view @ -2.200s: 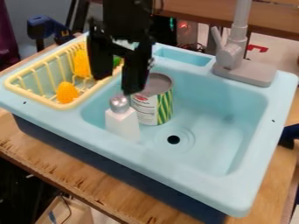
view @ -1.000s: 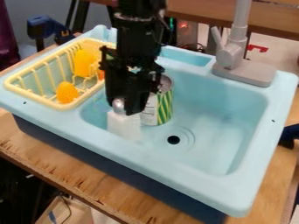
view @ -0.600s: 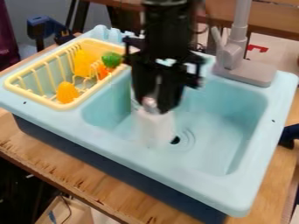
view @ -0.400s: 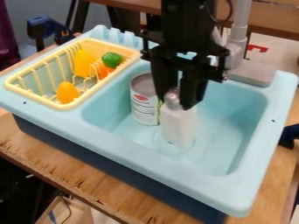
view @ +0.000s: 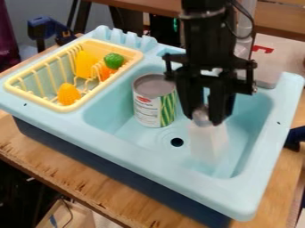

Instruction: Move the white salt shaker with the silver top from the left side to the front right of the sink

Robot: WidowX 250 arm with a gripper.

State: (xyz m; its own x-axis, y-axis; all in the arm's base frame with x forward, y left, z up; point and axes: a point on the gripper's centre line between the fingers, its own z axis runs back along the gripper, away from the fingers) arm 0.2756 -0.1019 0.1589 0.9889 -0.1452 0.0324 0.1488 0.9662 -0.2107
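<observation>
White bottle (view: 208,142) was upright in the sink (view: 262,187), apart from the can (view: 154,100). We noted the gripper (view: 209,117) pinching its silver knob (view: 201,116) between 2 fingers. We judged the bottle light and stiff, the round knob slippery; the flat-sided body looked the surer hold.

arm (view: 208,35): black, in from top edge, right of picture centre | pose: near upright | cable (view: 251,24): black, curving beside arm | claw (view: 204,118): hangs tips down | fingers (view: 188,91): roughly parallel, slim gap between, clamped in a grip
</observation>
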